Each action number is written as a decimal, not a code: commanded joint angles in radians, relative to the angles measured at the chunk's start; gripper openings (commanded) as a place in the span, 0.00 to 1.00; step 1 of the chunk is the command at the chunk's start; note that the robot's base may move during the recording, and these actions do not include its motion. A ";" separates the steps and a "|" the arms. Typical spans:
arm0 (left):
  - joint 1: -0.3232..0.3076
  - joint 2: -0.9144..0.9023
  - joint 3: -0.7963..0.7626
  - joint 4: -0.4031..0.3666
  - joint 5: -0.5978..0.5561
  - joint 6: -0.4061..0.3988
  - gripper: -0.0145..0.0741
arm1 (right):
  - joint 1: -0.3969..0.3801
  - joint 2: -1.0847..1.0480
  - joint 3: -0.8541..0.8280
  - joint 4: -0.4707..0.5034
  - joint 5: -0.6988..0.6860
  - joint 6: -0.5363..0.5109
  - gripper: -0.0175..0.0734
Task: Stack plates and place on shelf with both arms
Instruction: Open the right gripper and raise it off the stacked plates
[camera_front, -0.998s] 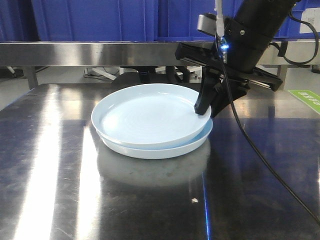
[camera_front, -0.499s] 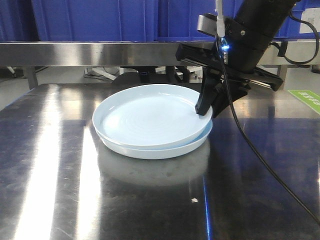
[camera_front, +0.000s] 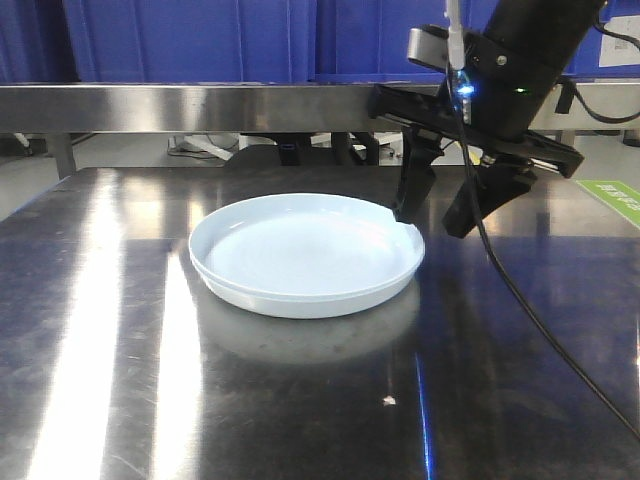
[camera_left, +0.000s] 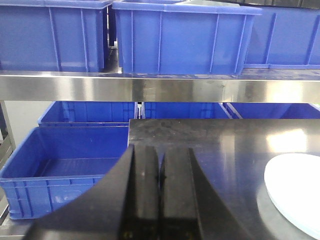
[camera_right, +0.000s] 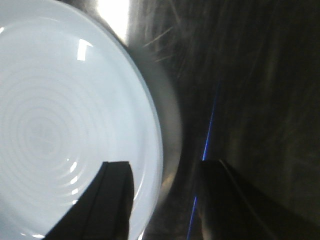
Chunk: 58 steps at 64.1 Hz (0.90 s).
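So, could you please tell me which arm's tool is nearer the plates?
Right. The right tool hangs open astride the plates' rim; the left tool sits shut, well off to their left side.

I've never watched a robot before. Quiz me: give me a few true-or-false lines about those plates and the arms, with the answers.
1. The plates lie on the table, not on the shelf. True.
2. The right gripper has its jaws clamped on the plates. False: the jaws are open, one on either side of the rim.
3. The left gripper has its jaws shut and empty. True.
4. The crates are red. False: they are blue.
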 joint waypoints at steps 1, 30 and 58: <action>0.002 0.009 -0.034 -0.015 -0.082 -0.011 0.25 | -0.005 -0.061 -0.032 0.007 -0.011 0.000 0.68; 0.002 0.009 -0.034 -0.015 -0.082 -0.011 0.25 | -0.005 -0.052 -0.032 0.007 -0.008 0.000 0.68; 0.002 0.009 -0.034 -0.015 -0.082 -0.011 0.25 | -0.003 -0.023 -0.032 0.012 -0.023 0.000 0.68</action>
